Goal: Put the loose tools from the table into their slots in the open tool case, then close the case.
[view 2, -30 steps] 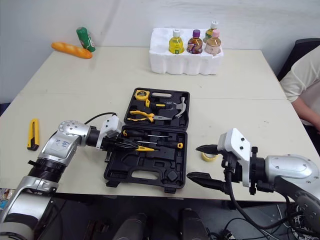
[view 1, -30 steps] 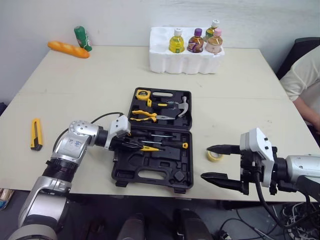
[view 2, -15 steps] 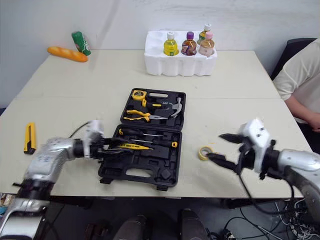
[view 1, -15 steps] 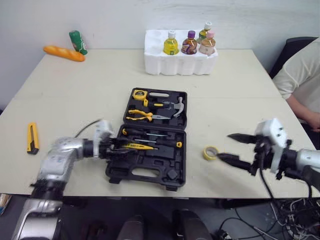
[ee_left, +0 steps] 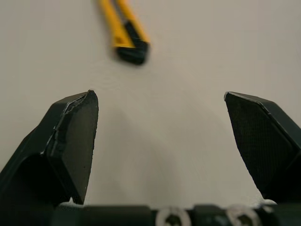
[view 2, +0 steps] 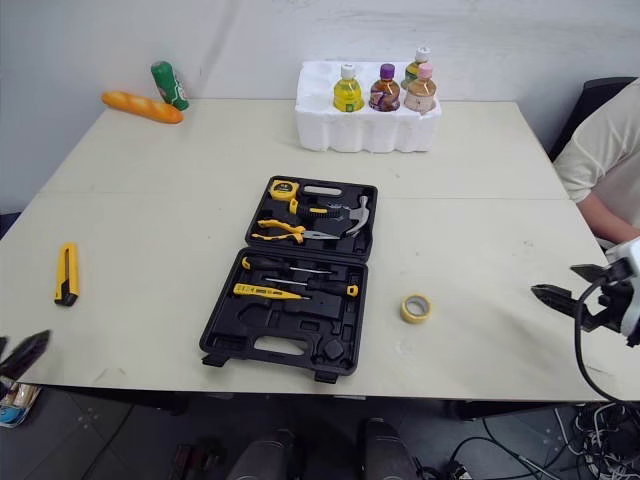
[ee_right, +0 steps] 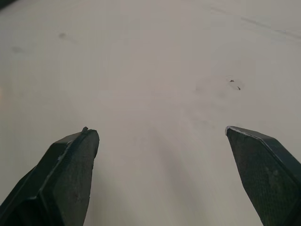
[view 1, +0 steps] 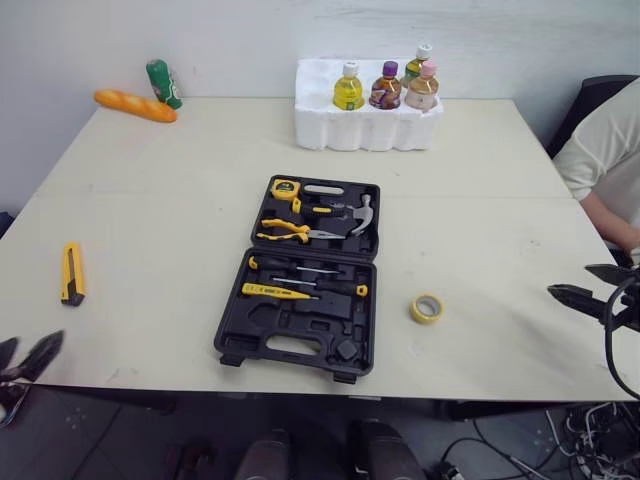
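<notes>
The black tool case (view 1: pixel 300 335) lies open in the middle of the table, with a hammer, pliers, a tape measure and screwdrivers in it. A yellow screwdriver (view 1: pixel 275 291) rests in the near half. A yellow utility knife (view 1: pixel 71 272) lies loose at the left, and a yellow tape roll (view 1: pixel 427 308) sits right of the case. My left gripper (view 1: pixel 22 356) is open at the table's front left corner, near the knife (ee_left: pixel 124 30), holding nothing. At the right edge, my right gripper (view 1: pixel 572 280) is open and empty over bare table.
A white foam tray (view 1: pixel 368 125) with several bottles stands at the back. A bread roll (view 1: pixel 135 104) and a green can (view 1: pixel 160 80) lie at the back left. A person's arm (view 1: pixel 600 160) shows at the right edge.
My left gripper has opened, left the yellow screwdriver in the case and drawn back to the front left corner. The right gripper has moved right, away from the tape roll.
</notes>
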